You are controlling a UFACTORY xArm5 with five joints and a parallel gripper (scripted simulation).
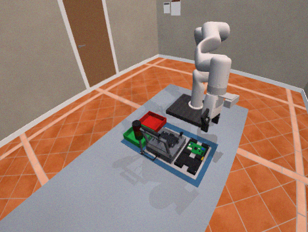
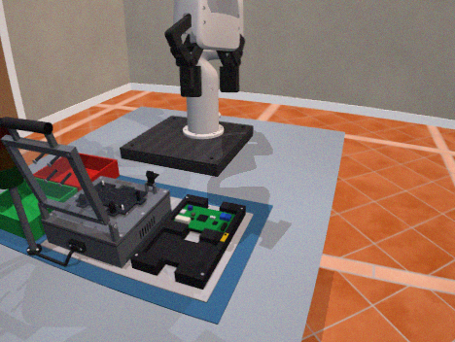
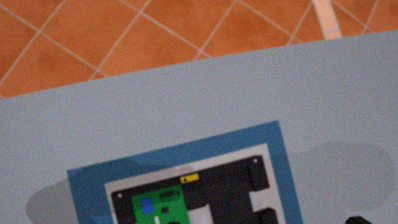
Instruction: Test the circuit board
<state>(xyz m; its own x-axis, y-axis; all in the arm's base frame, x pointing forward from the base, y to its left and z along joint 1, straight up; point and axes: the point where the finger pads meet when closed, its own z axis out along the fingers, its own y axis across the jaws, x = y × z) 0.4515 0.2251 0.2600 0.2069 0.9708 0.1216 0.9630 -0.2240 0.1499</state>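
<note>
The green circuit board (image 1: 197,149) (image 2: 206,220) (image 3: 160,207) lies component side up in the black tray (image 1: 187,161) (image 2: 180,257) (image 3: 225,185); its white connector (image 2: 183,220) is on the side facing the tester. The grey tester (image 1: 178,155) (image 2: 97,243) has its lid (image 2: 87,182) raised and no board in it. A small black-topped part (image 1: 181,134) (image 2: 152,177), apparently the hook, stands at its rear edge. The lone black post cannot be told apart. My gripper (image 1: 210,124) (image 2: 210,91) is open and empty, high above the table behind the tray.
The red bin (image 1: 153,121) (image 2: 102,167) and green bin (image 1: 129,136) (image 2: 17,221) stand beyond the tester. The signal light (image 1: 137,128) (image 2: 10,180) looks unlit on its pole near the green bin. The raised lid handle (image 2: 29,124) stands tall. The arm's black base (image 2: 185,153) is behind.
</note>
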